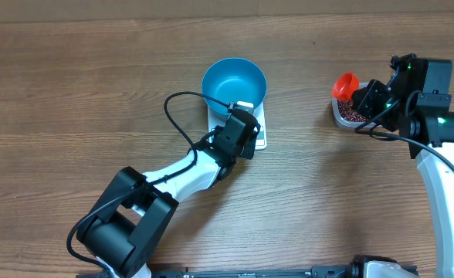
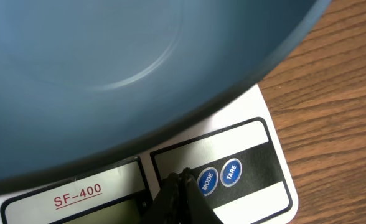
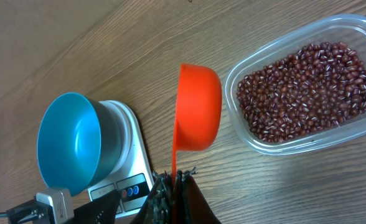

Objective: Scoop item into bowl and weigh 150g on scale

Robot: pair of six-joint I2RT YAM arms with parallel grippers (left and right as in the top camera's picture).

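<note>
The teal bowl [image 1: 234, 83] sits on the white scale [image 1: 261, 123]; nothing shows inside it. In the left wrist view the bowl's inside [image 2: 139, 62] fills the top, above the scale's panel [image 2: 258, 186]. My left gripper [image 2: 183, 175] is shut, empty, its tips on the panel just left of the MODE button [image 2: 207, 180]. My right gripper [image 3: 175, 177] is shut on the handle of an orange scoop [image 3: 198, 106], held on edge beside the clear tub [image 3: 253, 142] of dark red beans [image 3: 307, 87]. The scoop's inside is hidden.
A blue TARE button [image 2: 231, 172] sits right of MODE. The tub [image 1: 349, 114] stands at the right of the wooden table [image 1: 96, 77], the scoop [image 1: 345, 83] just above it. A black cable [image 1: 182, 116] loops from the left arm beside the bowl.
</note>
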